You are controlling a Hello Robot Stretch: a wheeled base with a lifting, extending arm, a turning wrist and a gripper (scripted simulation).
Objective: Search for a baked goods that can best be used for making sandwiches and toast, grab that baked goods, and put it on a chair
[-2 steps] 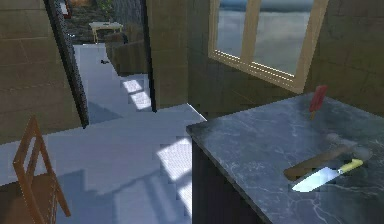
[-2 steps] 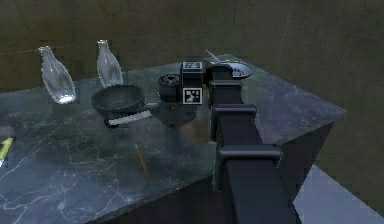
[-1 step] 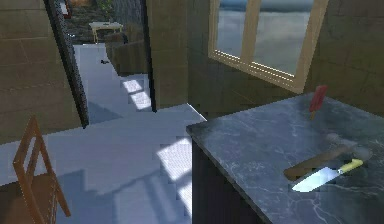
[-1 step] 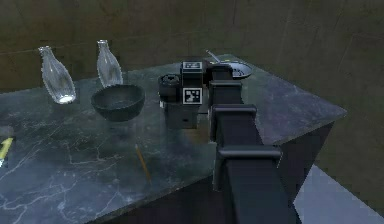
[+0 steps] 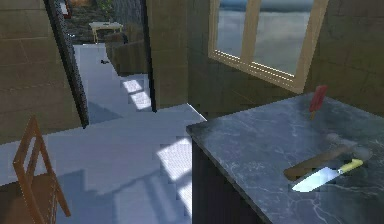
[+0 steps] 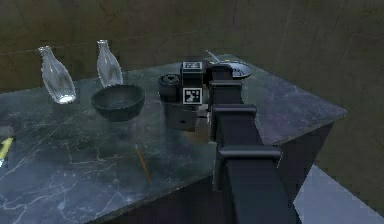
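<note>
My arm [image 6: 240,150] reaches out over a dark marble counter [image 6: 60,180]. The gripper [image 6: 166,95] sits left of the two white marker squares, close beside a dark bowl [image 6: 118,101] that stands on the counter. I cannot tell whether the gripper holds anything. A wooden chair [image 5: 35,175] stands on the floor at the forward view's lower left. On the same counter [image 5: 260,140] lies a knife [image 5: 325,176] with a yellow-green handle, next to a tool with a brown handle [image 5: 318,160].
Two clear glass bottles [image 6: 55,75] [image 6: 108,63] stand behind the bowl, and a dark round dish [image 6: 230,70] lies beyond the markers. A thin stick [image 6: 142,160] lies near the arm. A red object [image 5: 318,99] stands under the window [image 5: 265,35]. An open doorway [image 5: 110,50] leads onward.
</note>
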